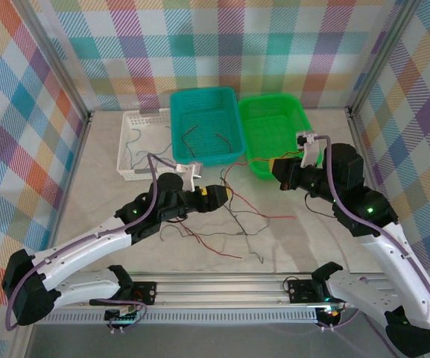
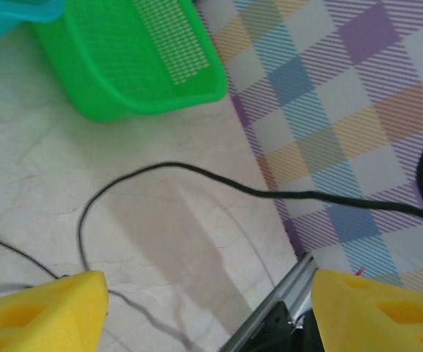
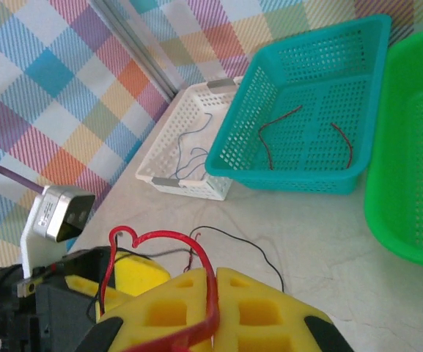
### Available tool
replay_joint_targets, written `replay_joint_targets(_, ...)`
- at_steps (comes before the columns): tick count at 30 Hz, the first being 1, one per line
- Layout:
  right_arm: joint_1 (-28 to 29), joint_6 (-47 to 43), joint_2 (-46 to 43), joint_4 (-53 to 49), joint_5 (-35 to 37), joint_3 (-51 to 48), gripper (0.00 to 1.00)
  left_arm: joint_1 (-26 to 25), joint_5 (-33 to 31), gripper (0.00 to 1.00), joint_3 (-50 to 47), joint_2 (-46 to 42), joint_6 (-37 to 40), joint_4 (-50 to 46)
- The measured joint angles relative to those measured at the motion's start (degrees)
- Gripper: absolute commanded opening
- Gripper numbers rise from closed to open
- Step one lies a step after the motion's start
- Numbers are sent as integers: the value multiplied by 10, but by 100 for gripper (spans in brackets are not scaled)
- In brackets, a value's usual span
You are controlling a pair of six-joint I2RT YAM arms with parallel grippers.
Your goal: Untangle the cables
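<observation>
**Progress, judged from the layout: partly done.**

Three baskets are set along the far side of the bench (image 1: 99, 194).
- Teal basket (image 1: 203, 92), centre: two short dark red-brown cables (image 1: 190, 134) are laid in it, apart from each other.
- White basket (image 1: 127, 174), far left: a few thin blue and grey cables (image 1: 133, 142) are seen. Whether these are free of one another cannot be told.
- Green basket (image 1: 274, 127): far right.

The larger share is judged to remain. A tangle of cables (image 1: 226, 227) is spread on the bench between the two arms, nearer than the baskets, with strands crossed over one another. Its long axis is judged to run left to right. Individual ends point several ways, with no common direction.

**Left fingers** (image 2: 42, 308): spread wide, with nothing between them. They are held at the far edge of the tangle and faced right, toward the green basket.

**Right fingers** (image 3: 262, 312): pressed together and pinching a red cable (image 3: 160, 238). In the right wrist view the cable is looped above the fingers. From overhead it is seen to trail left and nearer from the grip, toward the tangle, so it is judged not yet freed.

**Black cable** (image 2: 196, 172): run left to right ahead of the left fingers. Its left end is curled back toward the near side, and its other end is carried off to the right.
</observation>
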Motion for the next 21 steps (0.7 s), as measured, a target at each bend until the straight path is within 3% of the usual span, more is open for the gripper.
replay_joint_targets(11,0,16,0,9,-15,0,0,-11,-13,70,-100,-46,-28,67)
replay_joint_targets(21,0,21,0,9,-18,0,0,-20,-57,68,-169,-160,-37,92)
